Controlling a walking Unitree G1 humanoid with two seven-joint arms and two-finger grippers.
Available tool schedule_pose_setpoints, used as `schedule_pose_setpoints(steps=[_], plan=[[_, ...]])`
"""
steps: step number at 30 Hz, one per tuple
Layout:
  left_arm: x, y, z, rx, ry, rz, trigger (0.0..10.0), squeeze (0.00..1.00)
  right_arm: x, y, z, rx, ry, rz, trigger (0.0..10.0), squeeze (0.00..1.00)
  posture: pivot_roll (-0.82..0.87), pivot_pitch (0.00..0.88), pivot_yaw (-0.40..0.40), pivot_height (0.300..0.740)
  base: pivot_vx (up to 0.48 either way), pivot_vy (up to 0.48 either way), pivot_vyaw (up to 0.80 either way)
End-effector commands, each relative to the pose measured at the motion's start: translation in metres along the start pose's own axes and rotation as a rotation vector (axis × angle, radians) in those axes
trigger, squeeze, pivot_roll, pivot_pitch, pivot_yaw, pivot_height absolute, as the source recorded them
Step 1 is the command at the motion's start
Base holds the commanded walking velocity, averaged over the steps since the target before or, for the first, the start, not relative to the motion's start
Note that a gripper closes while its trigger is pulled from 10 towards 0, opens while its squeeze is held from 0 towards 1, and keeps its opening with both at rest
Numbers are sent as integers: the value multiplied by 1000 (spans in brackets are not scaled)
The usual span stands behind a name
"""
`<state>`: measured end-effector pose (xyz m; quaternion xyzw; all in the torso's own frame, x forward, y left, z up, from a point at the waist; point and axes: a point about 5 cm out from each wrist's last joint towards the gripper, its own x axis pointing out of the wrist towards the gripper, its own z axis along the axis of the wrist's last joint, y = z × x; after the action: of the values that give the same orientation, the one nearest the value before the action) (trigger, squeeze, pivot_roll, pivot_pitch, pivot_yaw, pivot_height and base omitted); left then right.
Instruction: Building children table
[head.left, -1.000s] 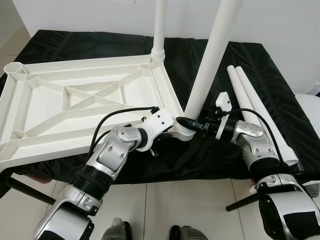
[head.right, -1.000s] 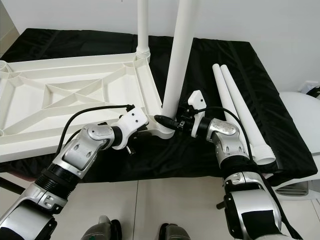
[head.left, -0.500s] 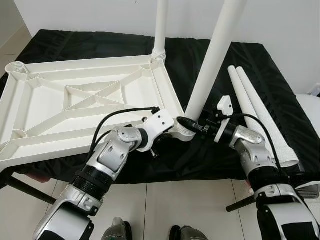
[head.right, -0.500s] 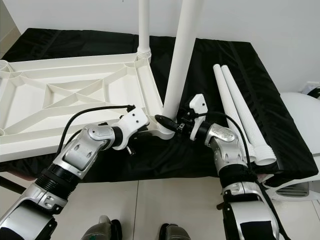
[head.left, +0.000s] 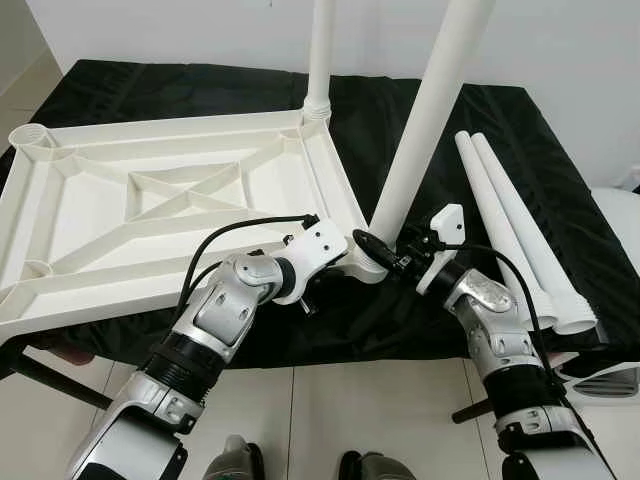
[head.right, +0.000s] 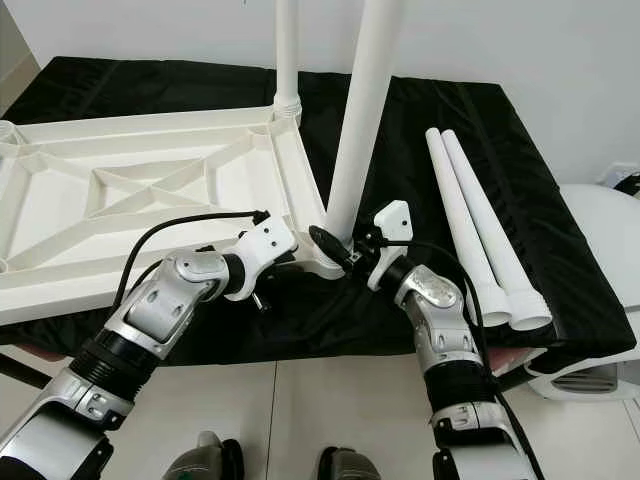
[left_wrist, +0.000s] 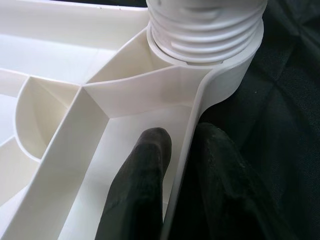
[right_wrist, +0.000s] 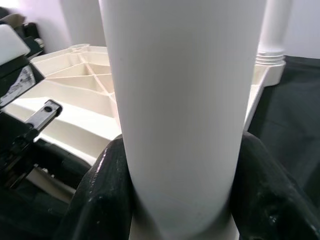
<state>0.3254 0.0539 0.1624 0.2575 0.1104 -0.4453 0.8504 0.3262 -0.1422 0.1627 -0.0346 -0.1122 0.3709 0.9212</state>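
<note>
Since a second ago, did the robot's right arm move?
Yes. The right gripper stayed on the table leg, but its elbow swung in, away from the loose legs.

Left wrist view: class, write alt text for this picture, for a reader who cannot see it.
Two black gripper fingers pinch the thin outer wall of a white ribbed plastic tabletop, one finger inside the rim and one outside against black cloth. Just beyond them, the threaded end of a white plastic leg sits in the tabletop's round corner socket.
</note>
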Motion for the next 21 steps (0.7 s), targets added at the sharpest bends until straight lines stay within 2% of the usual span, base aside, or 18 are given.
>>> schedule_pose_setpoints(steps=[1,7,10,15,21], plan=[[-1,0,-3,-1,11,32,10000,0,0,10,-7,36,21,-23,10000,0,-69,102,-6,740,0,0,0],[-2,0,-4,-3,13,32,10000,0,1,23,-7,40,16,-100,10000,0,-69,105,-9,740,0,0,0],[-2,-1,-4,-6,14,33,10000,0,3,29,-6,42,4,-207,10000,0,-68,109,-12,740,0,0,0],[-2,0,-5,-9,15,35,10000,0,6,35,-6,55,2,-273,10000,0,-67,110,-13,740,0,0,0],[-2,0,-4,-10,16,39,10000,0,13,45,-7,76,27,-438,10000,0,-61,109,-12,740,0,0,0]])
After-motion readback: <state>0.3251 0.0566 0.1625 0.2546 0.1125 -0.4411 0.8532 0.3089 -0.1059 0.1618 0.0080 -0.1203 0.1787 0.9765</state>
